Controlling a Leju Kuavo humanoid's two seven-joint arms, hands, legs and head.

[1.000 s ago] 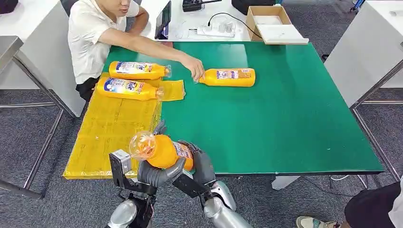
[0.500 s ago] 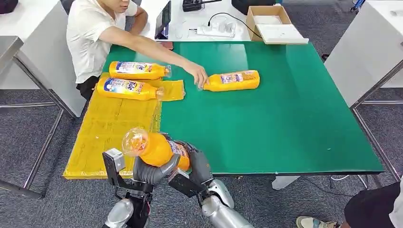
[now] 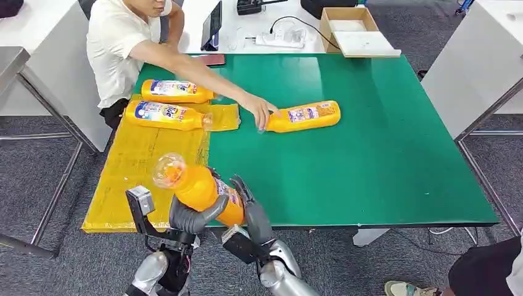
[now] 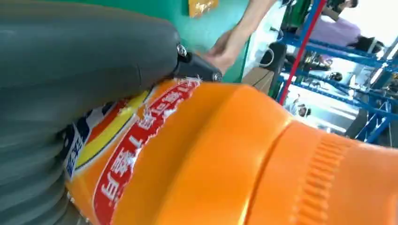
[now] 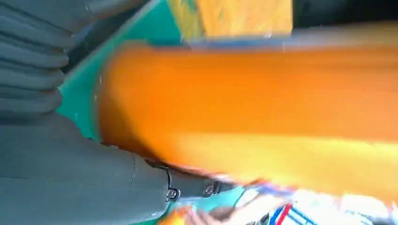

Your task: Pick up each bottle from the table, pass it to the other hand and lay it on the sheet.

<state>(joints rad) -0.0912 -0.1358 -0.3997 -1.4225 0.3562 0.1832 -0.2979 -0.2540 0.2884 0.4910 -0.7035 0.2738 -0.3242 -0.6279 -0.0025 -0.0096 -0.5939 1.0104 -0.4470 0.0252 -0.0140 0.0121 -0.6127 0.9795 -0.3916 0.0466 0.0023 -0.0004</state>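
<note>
My left hand [image 3: 190,217] grips an orange bottle [image 3: 200,190] from below, above the near edge where the yellow sheet [image 3: 142,166] meets the green table [image 3: 370,166]. The bottle's clear end points up and left. In the left wrist view the labelled bottle [image 4: 234,154] lies against the left hand [image 4: 84,61]. My right hand [image 3: 250,213] stands beside the bottle's right side with its fingers straightened; in the right wrist view the blurred bottle [image 5: 263,103] lies close to the right hand [image 5: 70,164]. Two bottles [image 3: 176,91] [image 3: 163,115] lie on the sheet's far end.
A seated person reaches across the table, a hand [image 3: 262,114] on the neck of another orange bottle [image 3: 305,116] lying mid-table. A cardboard box [image 3: 354,31], a power strip [image 3: 280,38] and a tablet [image 3: 211,26] sit beyond the far edge. White tables flank both sides.
My left hand has carried the bottle left and tipped it more upright; the right hand's fingers have uncurled from it. The person has dragged the mid-table bottle nearer and turned it.
</note>
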